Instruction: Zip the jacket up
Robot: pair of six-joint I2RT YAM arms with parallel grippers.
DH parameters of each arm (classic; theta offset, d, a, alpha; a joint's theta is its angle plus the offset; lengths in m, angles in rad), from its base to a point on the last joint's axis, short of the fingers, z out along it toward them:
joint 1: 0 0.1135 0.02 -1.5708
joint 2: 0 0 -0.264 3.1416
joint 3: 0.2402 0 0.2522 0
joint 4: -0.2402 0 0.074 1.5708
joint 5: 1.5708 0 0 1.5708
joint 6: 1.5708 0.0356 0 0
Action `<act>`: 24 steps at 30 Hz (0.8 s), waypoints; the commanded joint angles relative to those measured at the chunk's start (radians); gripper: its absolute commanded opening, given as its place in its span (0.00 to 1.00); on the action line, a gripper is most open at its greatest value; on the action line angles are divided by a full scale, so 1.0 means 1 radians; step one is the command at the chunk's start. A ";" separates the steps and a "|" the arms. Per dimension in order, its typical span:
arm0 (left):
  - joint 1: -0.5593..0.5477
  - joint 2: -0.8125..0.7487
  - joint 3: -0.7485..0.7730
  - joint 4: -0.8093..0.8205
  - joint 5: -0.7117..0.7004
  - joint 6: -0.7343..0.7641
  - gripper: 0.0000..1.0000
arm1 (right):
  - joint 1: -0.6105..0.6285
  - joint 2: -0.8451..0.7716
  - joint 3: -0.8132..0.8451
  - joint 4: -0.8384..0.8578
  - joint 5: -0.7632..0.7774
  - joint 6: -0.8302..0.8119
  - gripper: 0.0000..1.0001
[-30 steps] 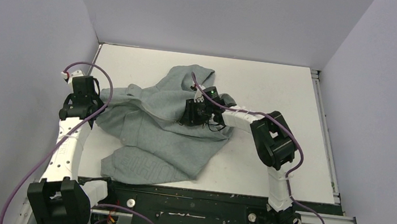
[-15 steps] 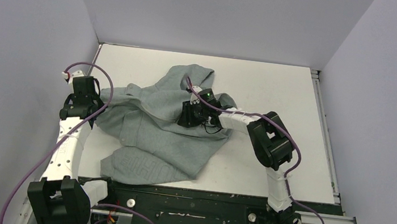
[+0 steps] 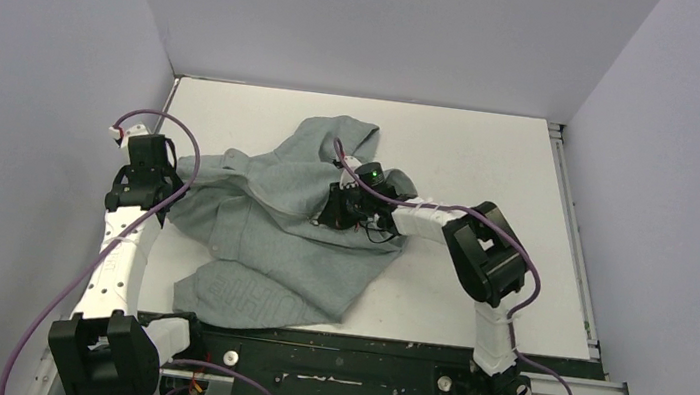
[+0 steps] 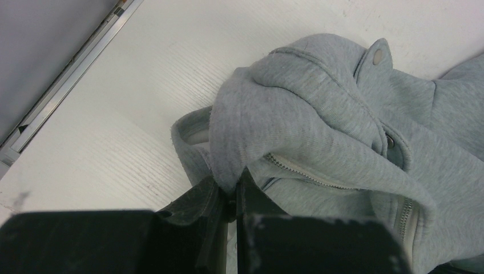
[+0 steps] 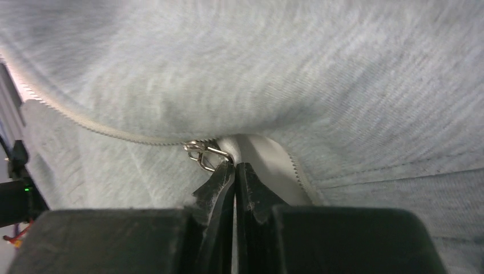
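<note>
The right hand (image 5: 234, 167), clenched on the zipper pull (image 5: 203, 153), has edged slightly rightward within 1 second while the left hand (image 4: 230, 193) grips the jacket (image 3: 262, 222) crumpled on the counter (image 3: 477, 153), its zip seemingly mostly open.

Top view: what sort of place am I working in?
Most likely a lab test cell: a white table boxed in by plain walls, two arms bolted to a dark base plate at its near edge, and one grey jacket on it.
</note>
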 commanded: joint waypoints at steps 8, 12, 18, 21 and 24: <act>0.006 -0.021 -0.008 0.045 0.023 0.005 0.00 | 0.000 -0.146 0.005 0.078 -0.044 0.026 0.00; 0.005 -0.022 -0.012 0.047 0.023 0.005 0.00 | 0.002 -0.159 -0.015 0.076 -0.029 0.022 0.00; 0.005 -0.027 -0.013 0.031 -0.019 0.001 0.00 | 0.025 -0.191 -0.030 -0.105 0.205 -0.037 0.00; 0.007 -0.026 -0.008 0.019 -0.050 -0.011 0.00 | 0.030 -0.222 -0.080 -0.170 0.343 -0.046 0.00; 0.007 -0.026 -0.007 0.012 -0.055 -0.017 0.00 | 0.031 -0.241 -0.139 -0.179 0.377 -0.036 0.00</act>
